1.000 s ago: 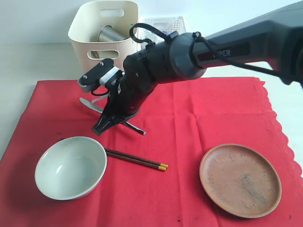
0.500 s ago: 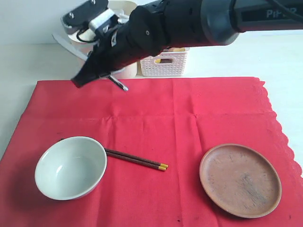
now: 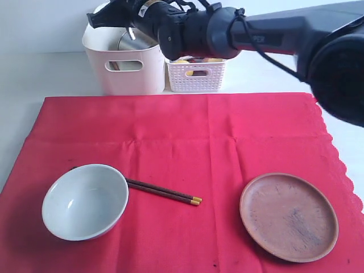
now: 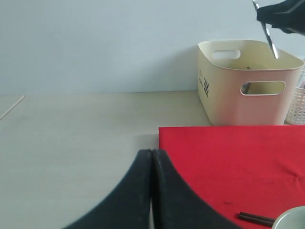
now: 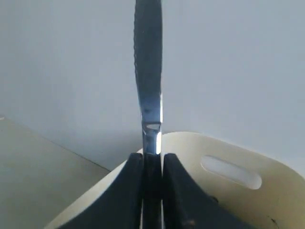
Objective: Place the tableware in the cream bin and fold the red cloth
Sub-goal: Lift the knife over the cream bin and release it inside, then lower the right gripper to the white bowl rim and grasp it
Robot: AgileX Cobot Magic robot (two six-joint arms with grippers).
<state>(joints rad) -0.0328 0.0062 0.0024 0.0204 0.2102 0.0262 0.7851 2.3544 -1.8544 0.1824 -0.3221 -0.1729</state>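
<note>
One knife [image 5: 147, 71], pinched in the right end effector [image 5: 152, 162], has risen from red cloth [image 3: 227, 131] to above cream bin [image 3: 128, 79]

A small white lattice-walled basket [image 3: 196, 77] stands at the back of a pale beige surface [image 3: 57, 74]. Something yellow [image 3: 200, 72] shows through its open weave, along with darker shapes too hidden to name. Behind the surface rises a plain, pale blue-grey wall [image 4: 95, 43], bare and evenly lit.

Cloth [image 3: 227, 136] is matt fabric, bowl [image 3: 85, 202] glossy, plate [image 3: 288, 216] scuffed wood, bin [image 3: 136, 82] smooth plastic, knife [image 5: 147, 71] shiny metal.
</note>
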